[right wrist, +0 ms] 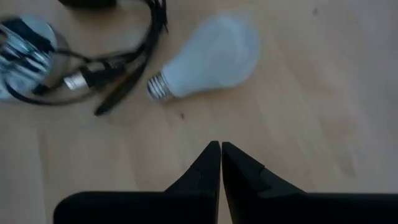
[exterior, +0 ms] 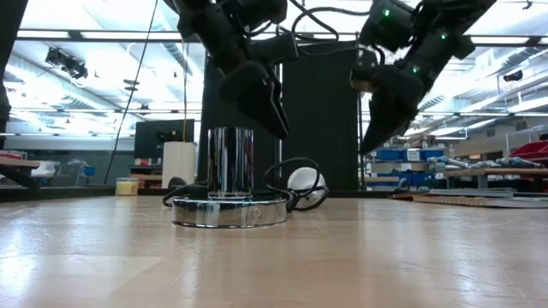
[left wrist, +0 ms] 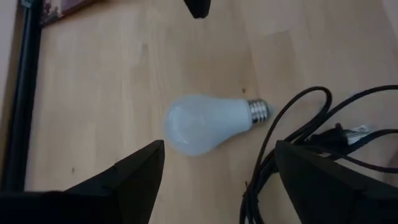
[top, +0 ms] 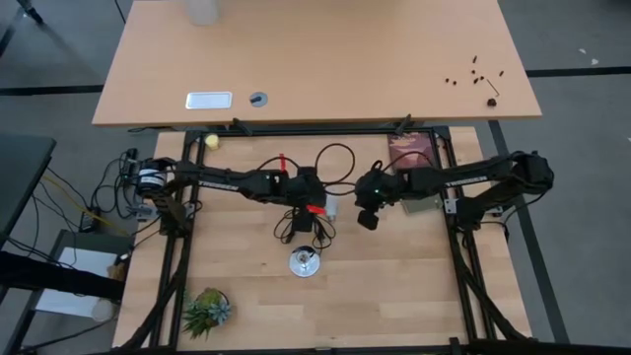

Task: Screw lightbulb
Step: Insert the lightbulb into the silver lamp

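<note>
The lightbulb (top: 331,208) lay on its side on the wooden bench (top: 394,286), near the middle of it, between the two arms and touched by neither claw. In the left wrist view the lightbulb (left wrist: 208,123) showed its white glass body and its silvery screw base, and the base pointed toward a black cord (left wrist: 292,134) that passed just beside it. In the right wrist view the same lightbulb (right wrist: 208,56) rested free on the wood, with its threaded base turned toward the cord (right wrist: 124,74) and the plug. The left claw (top: 314,205) hung above the bench just left of the lightbulb, and its two fingers (left wrist: 134,177) stood spread wide apart with nothing between them. The right claw (top: 367,218) hung just right of the lightbulb, and its fingers (right wrist: 211,165) were pressed together at the tips and held nothing. In the low view both claws were lifted off the bench surface: the left claw (exterior: 261,98) was above the socket and the right claw (exterior: 381,120) was to the right of it. The round silvery socket (top: 305,262) stood on the bench nearer than the lightbulb, with a shiny upright cylinder (exterior: 230,162) on a flat round base, and the lightbulb (exterior: 305,186) was seen partly behind it among the loops of cord. A small green plant (top: 205,311) lay at the near left corner of the bench, and a dark reddish book (top: 411,150) lay at the far right.
</note>
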{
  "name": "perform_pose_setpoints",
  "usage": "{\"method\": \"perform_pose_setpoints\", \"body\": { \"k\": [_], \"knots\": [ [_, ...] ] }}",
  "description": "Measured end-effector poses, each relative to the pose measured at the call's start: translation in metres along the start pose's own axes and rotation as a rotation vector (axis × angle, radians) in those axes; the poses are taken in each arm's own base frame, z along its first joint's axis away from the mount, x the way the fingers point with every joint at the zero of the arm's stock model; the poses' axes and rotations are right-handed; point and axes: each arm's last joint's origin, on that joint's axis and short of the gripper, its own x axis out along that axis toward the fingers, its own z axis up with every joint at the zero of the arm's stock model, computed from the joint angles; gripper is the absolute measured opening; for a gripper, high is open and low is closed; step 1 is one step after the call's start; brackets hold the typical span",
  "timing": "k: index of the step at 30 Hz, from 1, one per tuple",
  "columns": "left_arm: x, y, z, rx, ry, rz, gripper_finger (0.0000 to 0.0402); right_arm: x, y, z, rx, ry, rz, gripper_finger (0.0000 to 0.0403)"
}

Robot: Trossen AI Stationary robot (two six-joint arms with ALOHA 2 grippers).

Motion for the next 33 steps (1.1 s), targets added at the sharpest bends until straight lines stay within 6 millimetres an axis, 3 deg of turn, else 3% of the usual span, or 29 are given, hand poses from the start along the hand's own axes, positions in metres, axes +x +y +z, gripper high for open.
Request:
{"method": "perform_pose_setpoints", "body": {
  "k": [5,11,18,26,33],
  "knots": [
    [-0.015,0.002,0.000,0.000,0.000,-0.003,0.0309,0.001,0.002,-0.001,-0.019,0.019,0.048,0.0025],
    [-0.044,0.006,-0.003,-0.015,-0.034,-0.009,0.0309,-0.025,0.006,0.003,-0.031,-0.053,0.142,0.0027],
    [-0.062,-0.001,-0.035,-0.053,-0.142,0.034,0.0309,-0.052,0.008,0.008,-0.010,-0.162,0.107,0.0025],
    [-0.046,-0.001,-0.062,-0.112,-0.277,0.163,0.0309,-0.028,0.001,0.036,-0.061,-0.128,0.049,0.0025],
    [-0.027,0.015,-0.081,-0.187,-0.280,0.259,0.0309,0.009,-0.014,0.036,-0.041,-0.041,0.006,0.0030]
  ]
}}
